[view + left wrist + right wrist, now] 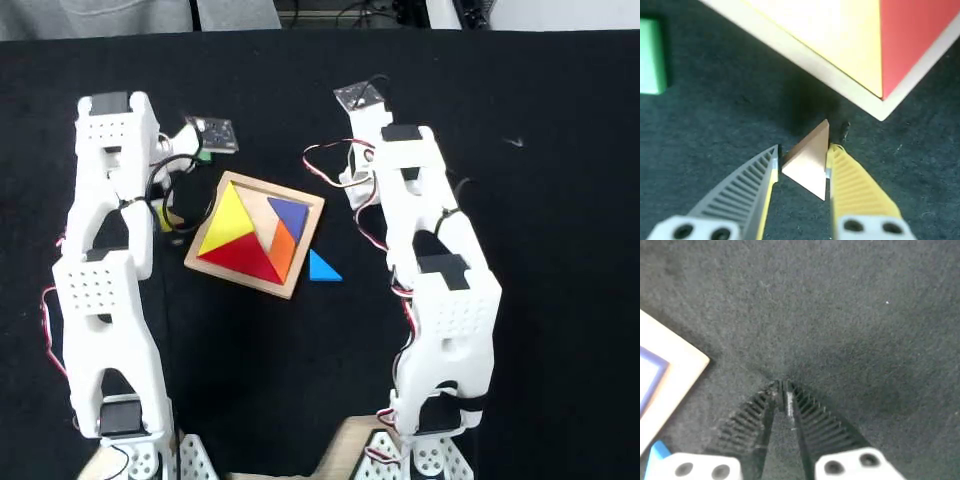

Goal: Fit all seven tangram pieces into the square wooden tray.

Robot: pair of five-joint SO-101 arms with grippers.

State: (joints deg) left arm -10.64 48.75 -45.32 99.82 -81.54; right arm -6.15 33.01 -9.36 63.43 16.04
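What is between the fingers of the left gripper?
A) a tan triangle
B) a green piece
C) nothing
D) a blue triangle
A: in the left wrist view the left gripper has its fingers against both sides of a tan triangle, just off the corner of the tray.

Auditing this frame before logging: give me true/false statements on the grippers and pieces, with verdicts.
1. The left gripper is shut on a tan triangle. True.
2. The right gripper holds a piece. False: it is shut with nothing in it.
3. A blue triangle lies outside the tray. True.
4. The green piece sits in the tray. False: it lies on the cloth.
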